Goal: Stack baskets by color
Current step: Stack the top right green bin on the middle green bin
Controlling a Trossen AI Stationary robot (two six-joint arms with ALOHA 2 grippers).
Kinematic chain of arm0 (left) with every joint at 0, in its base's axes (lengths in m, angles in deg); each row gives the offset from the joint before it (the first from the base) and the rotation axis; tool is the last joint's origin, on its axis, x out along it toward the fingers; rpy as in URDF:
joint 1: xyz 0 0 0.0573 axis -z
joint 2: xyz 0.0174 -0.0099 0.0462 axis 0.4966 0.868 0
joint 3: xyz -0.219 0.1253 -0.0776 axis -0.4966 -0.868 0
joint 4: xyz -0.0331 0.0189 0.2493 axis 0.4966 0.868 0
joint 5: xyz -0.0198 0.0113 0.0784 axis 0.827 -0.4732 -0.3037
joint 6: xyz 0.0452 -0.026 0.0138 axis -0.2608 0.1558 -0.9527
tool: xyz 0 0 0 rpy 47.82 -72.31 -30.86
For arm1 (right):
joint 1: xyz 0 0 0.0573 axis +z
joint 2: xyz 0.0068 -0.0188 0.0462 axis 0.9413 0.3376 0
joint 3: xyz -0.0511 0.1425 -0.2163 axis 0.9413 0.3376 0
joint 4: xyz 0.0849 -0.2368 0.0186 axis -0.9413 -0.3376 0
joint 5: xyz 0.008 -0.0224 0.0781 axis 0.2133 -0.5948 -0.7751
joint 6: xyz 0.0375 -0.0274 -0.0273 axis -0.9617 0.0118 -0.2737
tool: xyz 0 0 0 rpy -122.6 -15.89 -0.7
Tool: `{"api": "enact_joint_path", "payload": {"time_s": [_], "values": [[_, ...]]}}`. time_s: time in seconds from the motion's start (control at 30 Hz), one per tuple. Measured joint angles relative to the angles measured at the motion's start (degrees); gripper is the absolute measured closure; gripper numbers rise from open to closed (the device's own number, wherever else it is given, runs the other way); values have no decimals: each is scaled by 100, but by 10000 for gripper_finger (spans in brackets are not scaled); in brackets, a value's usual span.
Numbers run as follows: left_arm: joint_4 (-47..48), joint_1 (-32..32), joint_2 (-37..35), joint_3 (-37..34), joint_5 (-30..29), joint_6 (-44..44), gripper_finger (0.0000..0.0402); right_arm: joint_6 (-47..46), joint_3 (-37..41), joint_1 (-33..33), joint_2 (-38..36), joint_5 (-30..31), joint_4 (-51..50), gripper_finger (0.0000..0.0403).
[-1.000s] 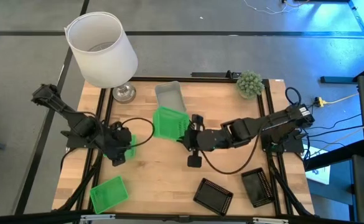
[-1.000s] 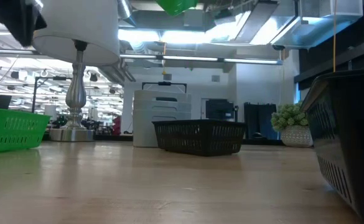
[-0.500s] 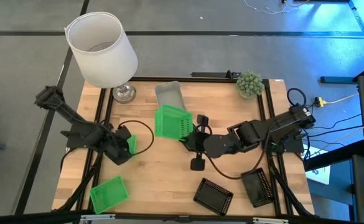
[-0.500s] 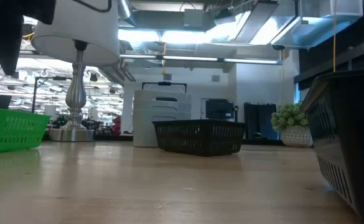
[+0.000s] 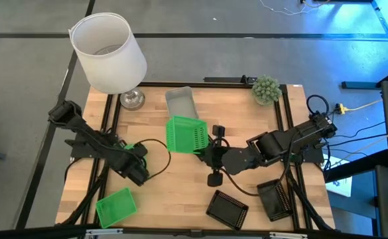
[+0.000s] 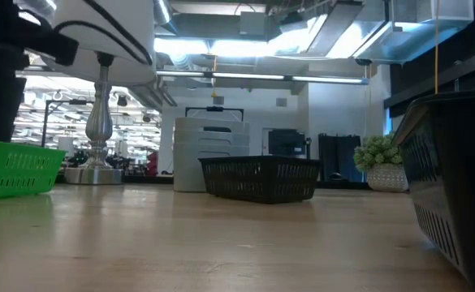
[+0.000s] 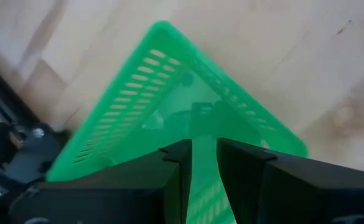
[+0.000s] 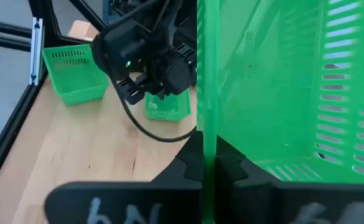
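Note:
My left gripper (image 5: 139, 171) (image 7: 205, 163) points down over the table's left half, part open above a bright green basket (image 7: 169, 99) (image 8: 167, 106). My right gripper (image 5: 204, 149) (image 8: 205, 167) is at the table's middle, shut on a second green basket (image 5: 184, 135), held high and turned on its side. A third green basket (image 5: 116, 206) (image 6: 14, 169) rests on its bottom at the near left. A grey-white basket (image 5: 180, 101) lies at the far middle. Two black baskets (image 5: 227, 208) (image 5: 273, 198) sit at the near right. My left gripper holds its two fingers a little apart over the green basket (image 7: 204, 186), pointing steeply down. The basket spreads out below the fingers; it stands on the table. My right gripper pinches a thin wall edge of the second green basket (image 8: 206, 134) between its two fingers. The fingers come from the table's right, slanting down. The basket is lifted clear and tipped on its side, its slotted wall (image 8: 350, 81) beyond the fingers.
A white lampshade (image 5: 107, 52) on a metal foot (image 5: 132, 99) stands at the far left corner. A small green ball-shaped plant (image 5: 266, 88) is at the far right. Bare wood (image 5: 174, 192) lies between the near-left green basket and the black baskets.
My left gripper has sunk toward the table and gone toward the near edge, tipping more steeply down and rolling, with the green basket still on the table below it. My right gripper has risen a little, carrying its green basket out of the low view's top.

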Motion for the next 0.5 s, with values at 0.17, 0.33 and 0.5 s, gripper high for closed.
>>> {"api": "enact_joint_path", "payload": {"time_s": [0.17,0.33,0.5], "values": [[-499,-1,356,0,164,-12,335,7,0,0,0,2,2,403],[-1203,-30,452,-2,33,-388,335,7,0,-2,0,0,4,403],[-1713,-200,449,-2,-84,-901,335,5,-2,-2,0,0,28,403]]}}
